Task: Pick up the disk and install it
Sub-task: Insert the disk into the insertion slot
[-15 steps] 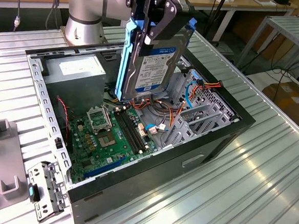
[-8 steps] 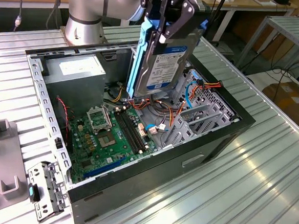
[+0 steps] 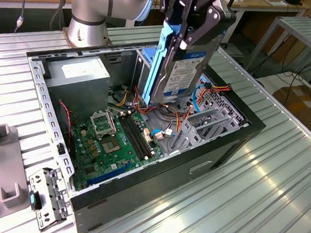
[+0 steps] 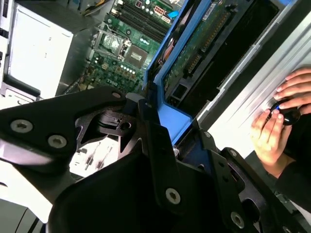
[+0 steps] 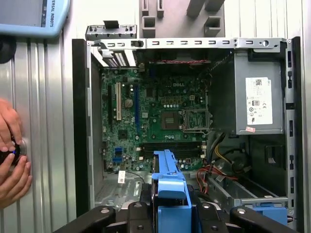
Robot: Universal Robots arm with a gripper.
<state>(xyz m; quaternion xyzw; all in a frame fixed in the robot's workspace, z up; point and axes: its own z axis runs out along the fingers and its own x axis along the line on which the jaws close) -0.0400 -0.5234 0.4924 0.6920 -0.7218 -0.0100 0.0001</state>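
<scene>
My gripper [image 3: 188,40] is shut on the disk [image 3: 183,76], a silver-black hard drive with a white-and-blue label and blue side rails. It hangs on edge, slightly tilted, over the open computer case [image 3: 38,87], its lower end just above the cables between the motherboard [image 3: 111,140] and the metal drive cage [image 3: 211,125]. In the second wrist view the disk [image 4: 204,43] shows its green circuit side and a blue rail running out from the black fingers [image 4: 155,141]. The first wrist view looks down its blue carrier edge [image 5: 167,177] over the motherboard [image 5: 160,111].
A grey power supply [image 3: 81,73] fills the case's far corner. A person's hands [image 5: 9,155] rest on a knob on the ribbed table beside the case. Grey fixtures [image 3: 2,164] and a loose metal bracket [image 3: 46,197] lie at the exterior view's left. Orange and red cables [image 3: 169,115] run under the disk.
</scene>
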